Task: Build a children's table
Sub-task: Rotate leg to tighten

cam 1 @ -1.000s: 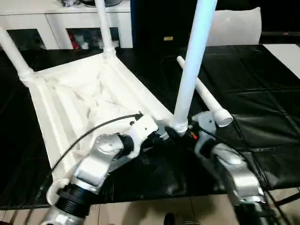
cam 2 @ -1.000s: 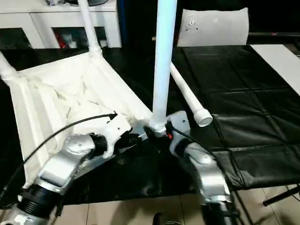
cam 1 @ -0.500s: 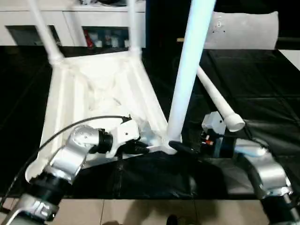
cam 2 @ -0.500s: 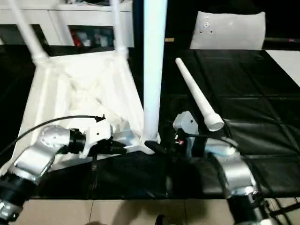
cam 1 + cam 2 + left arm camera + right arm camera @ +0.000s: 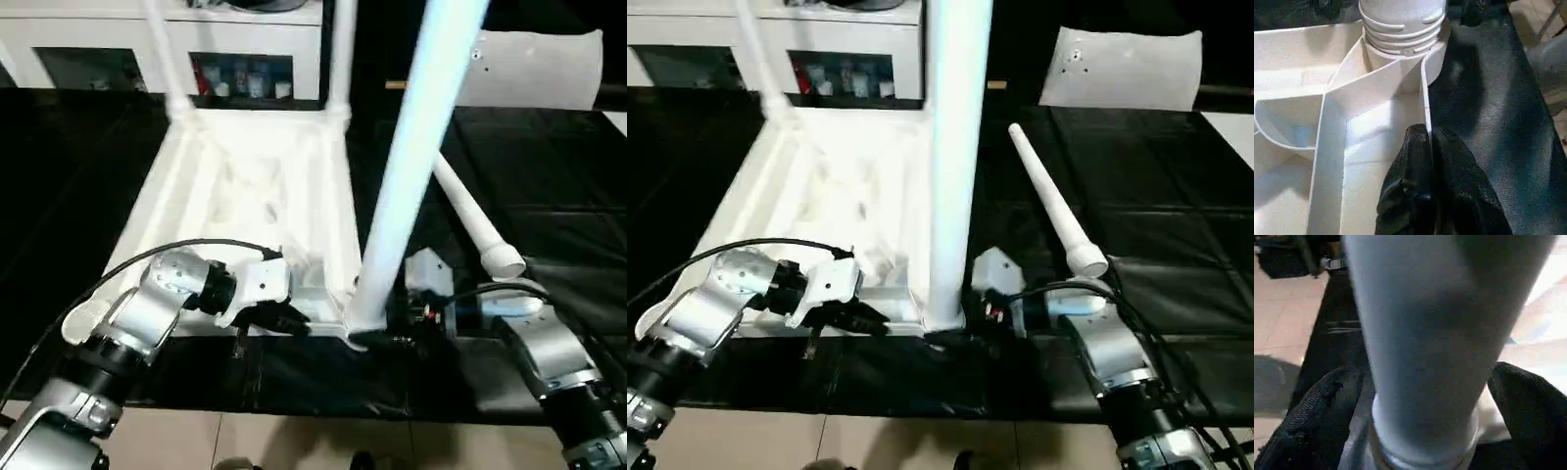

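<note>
The children's table (image 5: pixel 255 186) lies upside down at centre frame on the black mat (image 5: pixel 549 225). Its near-corner leg (image 5: pixel 416 166) stands in its socket; I judge this leg is being seated. The left claw (image 5: pixel 1430 142) pinches the rim shut. The right claw (image 5: pixel 1420 396), spread wide, straddles the leg's base. The loose leg (image 5: pixel 1053 201) at right likely comes next.

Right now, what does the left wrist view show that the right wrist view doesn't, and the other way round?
Left wrist view: the left gripper, jaws shut on the thin rim wall of the table top, just short of the corner socket. Right wrist view: the right gripper, jaws wide on either side of the shaft; contact is unclear. Both: the near leg, standing in that socket.
</note>
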Motion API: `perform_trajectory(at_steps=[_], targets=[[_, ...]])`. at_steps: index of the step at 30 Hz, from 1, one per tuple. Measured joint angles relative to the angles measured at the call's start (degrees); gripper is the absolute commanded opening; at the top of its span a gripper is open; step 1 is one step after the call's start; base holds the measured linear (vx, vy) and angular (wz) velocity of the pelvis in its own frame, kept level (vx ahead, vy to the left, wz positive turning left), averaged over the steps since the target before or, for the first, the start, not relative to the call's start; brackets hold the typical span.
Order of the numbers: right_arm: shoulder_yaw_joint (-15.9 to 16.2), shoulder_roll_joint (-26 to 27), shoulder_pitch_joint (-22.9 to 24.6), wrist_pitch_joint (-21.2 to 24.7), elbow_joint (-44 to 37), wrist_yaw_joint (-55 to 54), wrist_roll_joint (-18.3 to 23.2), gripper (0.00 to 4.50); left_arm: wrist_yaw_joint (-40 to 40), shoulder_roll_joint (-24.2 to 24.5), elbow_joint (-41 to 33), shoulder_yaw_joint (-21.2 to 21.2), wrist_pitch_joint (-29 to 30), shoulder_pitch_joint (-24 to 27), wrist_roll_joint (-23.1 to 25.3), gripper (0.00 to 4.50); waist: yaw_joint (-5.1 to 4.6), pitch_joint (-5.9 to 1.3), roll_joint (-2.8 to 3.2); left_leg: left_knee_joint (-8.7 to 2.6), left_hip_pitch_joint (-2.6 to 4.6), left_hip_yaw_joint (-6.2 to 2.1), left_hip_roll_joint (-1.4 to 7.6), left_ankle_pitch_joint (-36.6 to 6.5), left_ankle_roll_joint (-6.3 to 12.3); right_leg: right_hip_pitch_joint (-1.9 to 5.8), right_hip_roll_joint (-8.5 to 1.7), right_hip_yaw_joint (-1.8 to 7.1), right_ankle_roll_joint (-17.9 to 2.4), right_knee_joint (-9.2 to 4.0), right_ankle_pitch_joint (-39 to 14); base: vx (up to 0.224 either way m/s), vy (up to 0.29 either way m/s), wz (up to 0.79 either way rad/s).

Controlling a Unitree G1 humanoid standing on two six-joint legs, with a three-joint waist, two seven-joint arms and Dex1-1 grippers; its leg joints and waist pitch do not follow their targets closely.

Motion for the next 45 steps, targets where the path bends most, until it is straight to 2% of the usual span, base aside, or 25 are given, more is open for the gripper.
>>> perform_trajectory(at_steps=[6, 8, 11, 15, 22, 26, 28, 32, 37, 40, 42, 45], targets=[[0.58, 0.01, -0.26, -0.92, 1.55, 1.72, 0.16, 3.69, -1.41, 0.02, 0.63, -0.42, -1.28, -0.39, 0.0, 0.0, 0.05, -0.01, -0.01, 0.0, 0.0, 0.04, 0.01, 0.0, 0.0, 0.0, -0.02, 0.0, 0.0, 0.0, 0.0, 0.0, 0.0, 0.0], [0.78, 0.0, -0.27, -1.0, 1.55, 2.39, 0.3, 3.36, -1.55, 0.02, 0.87, -0.44, -1.78, -0.4, -0.01, 0.0, 0.05, -0.01, -0.01, 0.0, 0.0, 0.04, 0.01, 0.0, 0.0, 0.0, -0.02, -0.01, -0.02, 0.03, 0.01, 0.0, 0.0, 0.0], [0.99, -0.09, -0.27, -1.0, 1.56, 3.56, 0.47, 3.29, -1.65, 0.03, 1.16, -0.48, -2.21, -0.49, -0.02, 0.0, 0.06, -0.01, -0.01, 0.0, 0.01, 0.04, 0.02, 0.0, 0.0, 0.0, -0.02, -0.01, -0.02, 0.04, 0.0, 0.0, 0.0, 0.0], [1.08, -0.32, -0.27, -1.02, 1.62, 4.2, 0.67, 2.87, -2.49, 0.04, 1.69, -0.57, -2.87, -0.73, -0.04, 0.0, 0.11, -0.01, -0.01, 0.0, 0.01, 0.04, 0.02, 0.0, 0.0, 0.0, -0.02, -0.01, -0.04, 0.06, 0.0, 0.0, 0.0, 0.0], [1.27, -0.4, -0.02, -0.87, 1.47, 4.84, 1.26, 2.66, -2.83, 0.04, 1.68, -0.51, -2.82, -0.64, -0.12, 0.0, 0.14, -0.01, -0.01, 0.02, 0.02, 0.05, 0.03, 0.0, 0.0, 0.0, -0.02, 0.0, -0.03, 0.07, -0.01, 0.0, 0.0, 0.0], [-0.39, 0.43, 3.22, 2.66, -1.39, 1.8, 2.89, 2.64, -0.28, -0.58, -1.17, 0.56, 1.3, 1.11, -0.64, 0.0, 0.34, -0.03, 0.03, 0.0, 0.06, 0.06, 0.03, -0.01, -0.01, 0.04, -0.04, 0.0, -0.09, 0.11, -0.02, 0.0, 0.0, 0.0], [-2.03, 2.33, 5.22, 5.07, -3.48, -2.13, 3.12, 2.62, 2.99, -1.46, -4.23, 2.06, 5.61, 3.24, -0.62, 0.0, 0.18, -0.06, 0.07, 0.05, 0.16, 0.1, 0.02, 0.01, -0.03, 0.12, -0.06, 0.02, -0.02, 0.12, -0.06, 0.0, 0.0, 0.0], [-4.73, 6.98, 7.17, 7.92, -5.09, -13.07, 2.28, 2.61, 10.53, -3.84, -9.14, 5.06, 14.18, 6.6, 0.07, 0.0, -1.25, -0.06, 0.07, 0.09, 0.43, 0.16, 0.05, 0.08, -0.72, 0.27, -0.05, 0.0, 0.11, 0.1, -0.13, 0.0, 0.0, 0.0], [-9.78, 16.13, 6.69, 12.43, -5.14, -32.69, -1.55, 2.6, 24.09, -12.81, -12.79, 8.04, 23.88, 9.3, 2.16, 0.0, -4.56, -0.04, 0.09, 0.17, 0.37, -0.15, 0.15, 0.17, -0.87, 0.52, -0.01, -0.75, 0.15, -0.91, -0.12, 0.0, 0.0, 0.0], [-12.59, 21.21, 4.77, 15.61, -4.7, -43.66, -3.21, 2.6, 32.98, -18.92, -13.36, 9.0, 27.91, 9.39, 3.62, 0.0, -5.46, 0.03, 0.29, 0.1, -0.04, -0.51, 0.37, 0.18, -0.86, 0.8, -0.05, -1.75, 0.17, -2.16, -0.11, 0.0, 0.0, 0.0], [-13.73, 24.13, 3.02, 17.52, -4.22, -50.16, -4.53, 2.6, 37.94, -22.39, -13.35, 9.35, 29.76, 9.23, 4.85, 0.0, -6.22, 0.09, 0.5, 0.15, -0.02, -0.51, 0.28, 0.2, -0.81, 0.97, -0.13, -1.71, 0.18, -2.33, -0.1, 0.0, 0.0, 0.0], [-15.22, 26.19, 1.77, 18.56, -3.65, -54.31, -4.92, 2.6, 41.11, -24.7, -12.97, 9.22, 30.82, 8.69, 5.62, 0.0, -6.43, 0.1, 0.5, 0.12, -0.03, -0.48, 0.13, 0.11, -0.67, 1.01, -0.21, -1.56, 0.19, -2.34, -0.09, 0.0, 0.0, 0.0]])
